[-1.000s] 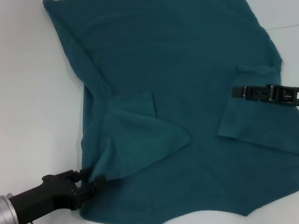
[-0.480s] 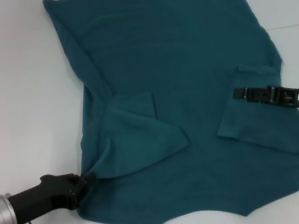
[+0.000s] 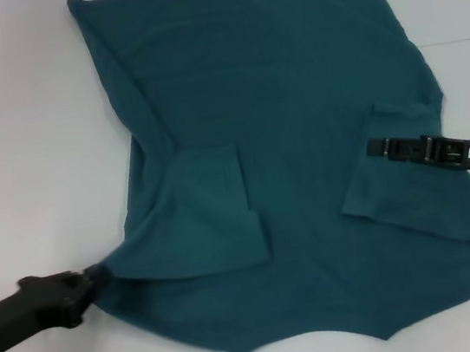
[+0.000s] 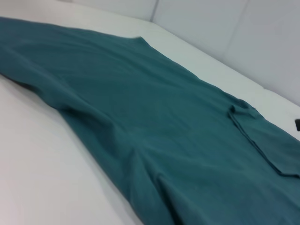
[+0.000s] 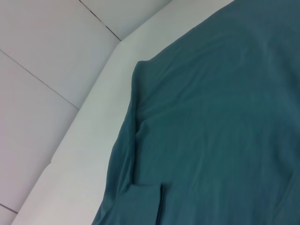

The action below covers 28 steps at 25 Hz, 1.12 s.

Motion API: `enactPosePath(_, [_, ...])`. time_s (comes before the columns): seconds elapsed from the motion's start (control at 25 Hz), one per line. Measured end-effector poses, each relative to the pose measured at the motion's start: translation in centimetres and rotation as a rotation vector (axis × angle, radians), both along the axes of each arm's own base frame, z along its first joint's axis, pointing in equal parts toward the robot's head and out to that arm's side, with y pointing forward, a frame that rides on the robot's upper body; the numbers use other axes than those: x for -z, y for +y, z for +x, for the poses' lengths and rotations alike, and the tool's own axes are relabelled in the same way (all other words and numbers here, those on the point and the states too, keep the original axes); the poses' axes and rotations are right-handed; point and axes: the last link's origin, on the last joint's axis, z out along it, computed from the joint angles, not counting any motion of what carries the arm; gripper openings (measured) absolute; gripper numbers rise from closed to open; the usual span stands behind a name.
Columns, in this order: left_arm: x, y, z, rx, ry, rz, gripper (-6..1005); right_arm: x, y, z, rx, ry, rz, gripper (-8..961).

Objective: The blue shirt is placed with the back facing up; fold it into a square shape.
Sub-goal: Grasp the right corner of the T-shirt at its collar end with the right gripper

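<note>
Blue shirt [image 3: 299,132]: lies spread flat on the white table [image 3: 27,126], filling most of the head view, plain side up.
Left sleeve [image 3: 214,214]: folded inward onto the body of the shirt, forming a roughly square flap with a straight lower edge.
Right sleeve [image 3: 383,173]: also folded inward, its flap lying on the shirt near the right edge.
Left gripper [image 3: 88,280]: low at the near left, at the shirt's left edge; its fingers are pinched onto the cloth, which is drawn out to a point toward it.
Right gripper [image 3: 374,147]: lies over the right sleeve flap, pointing toward the shirt's middle; whether it is parted or closed cannot be told, but it does not have hold of the cloth.
Left wrist view: the shirt stretches away across the table, with the right sleeve flap visible at its far side.
Right wrist view: teal cloth against the table's edge.
Containers: none seen.
</note>
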Motion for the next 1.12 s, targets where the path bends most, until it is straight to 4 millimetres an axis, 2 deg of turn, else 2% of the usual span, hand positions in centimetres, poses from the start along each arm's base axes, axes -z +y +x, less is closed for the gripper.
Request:
enactPosePath(0.04, [-0.7,-0.3,-0.4,-0.013,-0.004,0.025,27,0.0,0.0,0.0,0.0,0.0,0.0,658])
enactPosePath(0.24, [-1.4,-0.9,-1.1,-0.034,-0.006,0.047,27,0.0,0.0,0.1,0.001,-0.003,-0.002,649])
enactPosePath(0.52, [-1.4,-1.9,-1.7,-0.055,-0.009,0.049,27,0.0,-0.4,0.5,0.004,-0.012,-0.012,634])
enactPosePath(0.72, [-1.6,-2.5,-1.8,-0.054,-0.042,0.058,27,-0.6,-1.5,1.5,0.012,-0.022,-0.051,623])
enactPosePath(0.92, [-2.1,-3.1,-1.6,-0.047,-0.087,0.071,27,-2.4,-3.1,3.4,0.053,-0.04,-0.114,612])
enactPosePath(1.12, [-1.6,-3.4,-1.6,-0.059,-0.112,0.06,28,-4.1,-4.4,5.2,0.1,-0.071,-0.162,601])
